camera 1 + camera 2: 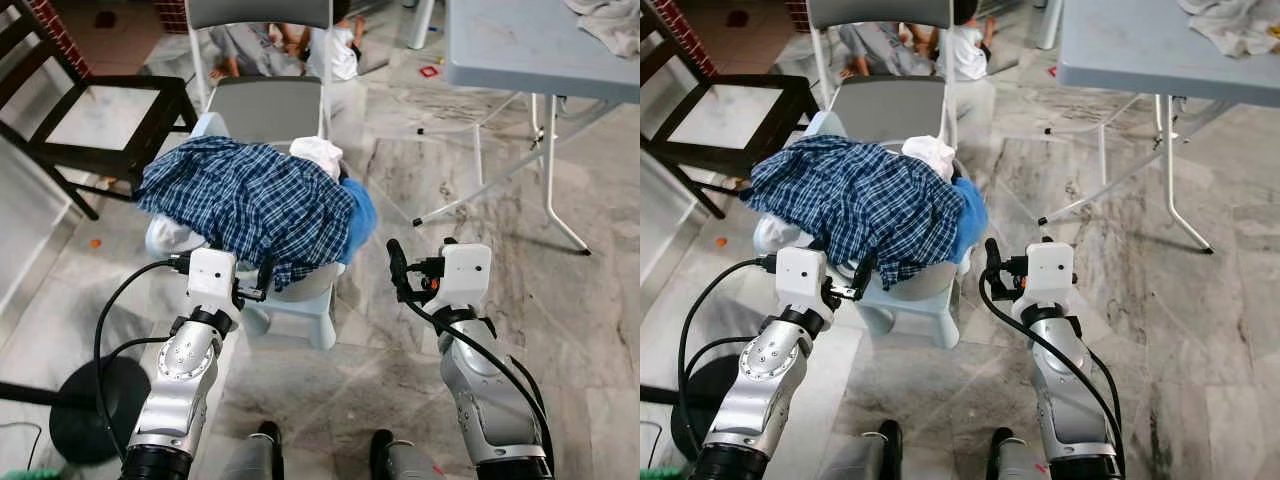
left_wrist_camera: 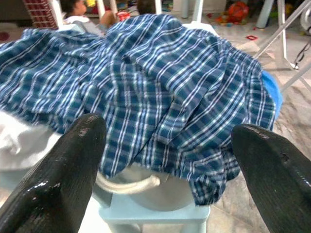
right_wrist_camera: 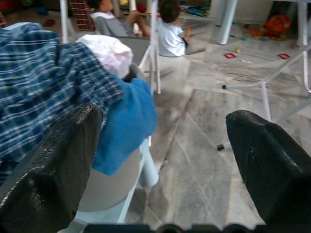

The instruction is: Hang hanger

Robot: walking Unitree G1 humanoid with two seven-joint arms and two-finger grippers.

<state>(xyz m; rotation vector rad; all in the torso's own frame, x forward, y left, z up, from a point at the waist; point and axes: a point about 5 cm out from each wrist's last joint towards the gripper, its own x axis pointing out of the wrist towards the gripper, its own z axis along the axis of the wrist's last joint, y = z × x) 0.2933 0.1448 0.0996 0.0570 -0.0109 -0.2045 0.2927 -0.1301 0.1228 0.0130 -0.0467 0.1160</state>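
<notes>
Where plaid shirt (image 1: 250, 205) sprawls, no hanger.

Counts: 1 blue plaid shirt (image 1: 250, 200), just ahead of left gripper (image 1: 250, 282). 1 blue cloth (image 1: 358, 215) + 1 white cloth (image 1: 318, 153) beyond it. 1 pale stool (image 1: 300, 305). 2 chairs: folding chair (image 1: 262, 105), dark chair (image 1: 95, 115). 1 table (image 1: 530, 45), ahead of right gripper (image 1: 398, 268). 2 people (image 1: 290, 45) on floor, far.
</notes>
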